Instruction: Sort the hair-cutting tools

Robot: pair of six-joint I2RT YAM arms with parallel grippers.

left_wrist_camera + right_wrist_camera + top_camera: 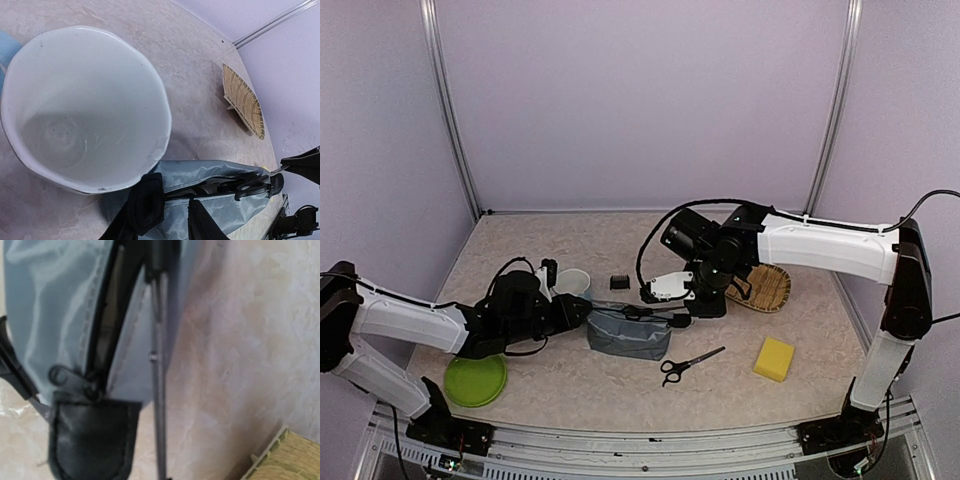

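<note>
Crockery sits at the left, a green plate (pixel 475 380) near and a pale cup (pixel 573 282) farther back, and beside the cup the left gripper (pixel 172 200) straddles the left end of the grey pouch (pixel 628 335), jaws part-way apart; I cannot tell whether they pinch it. Behind the pouch lies the tiny black block (pixel 619 281). The right gripper (pixel 682 318), closed, pinches the held scissors (pixel 157 390) by the blade at the pouch's open zip; near right lie the loose scissors (pixel 688 365), then the yellow sponge (pixel 775 358).
</note>
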